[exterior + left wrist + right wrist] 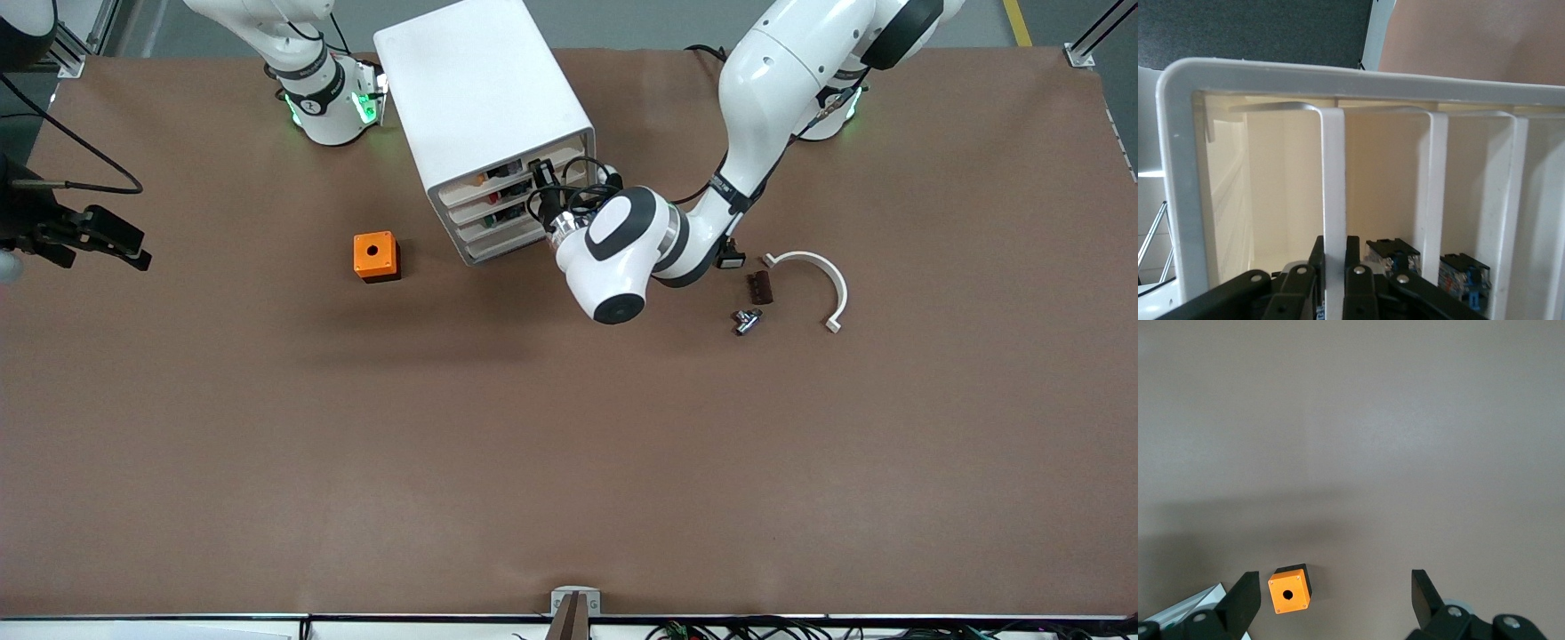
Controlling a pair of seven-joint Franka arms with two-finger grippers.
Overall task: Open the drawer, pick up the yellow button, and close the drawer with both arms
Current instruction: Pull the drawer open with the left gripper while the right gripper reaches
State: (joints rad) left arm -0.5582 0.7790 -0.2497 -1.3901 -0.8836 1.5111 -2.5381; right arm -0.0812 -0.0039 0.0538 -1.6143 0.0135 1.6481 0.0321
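Note:
The white cabinet stands near the robots' bases. Its uppermost drawer sits in line with the three lower ones. My left gripper is at the cabinet's front. In the left wrist view it is shut on the top drawer's thin white front lip. I cannot make out the button; black-and-blue parts show in the lower drawers. My right gripper waits open and empty, high over the right arm's end of the table. In the right wrist view it is open.
An orange cube with a hole sits beside the cabinet toward the right arm's end; it also shows in the right wrist view. Toward the left arm's end lie a white curved bracket, a small brown part and a metal part.

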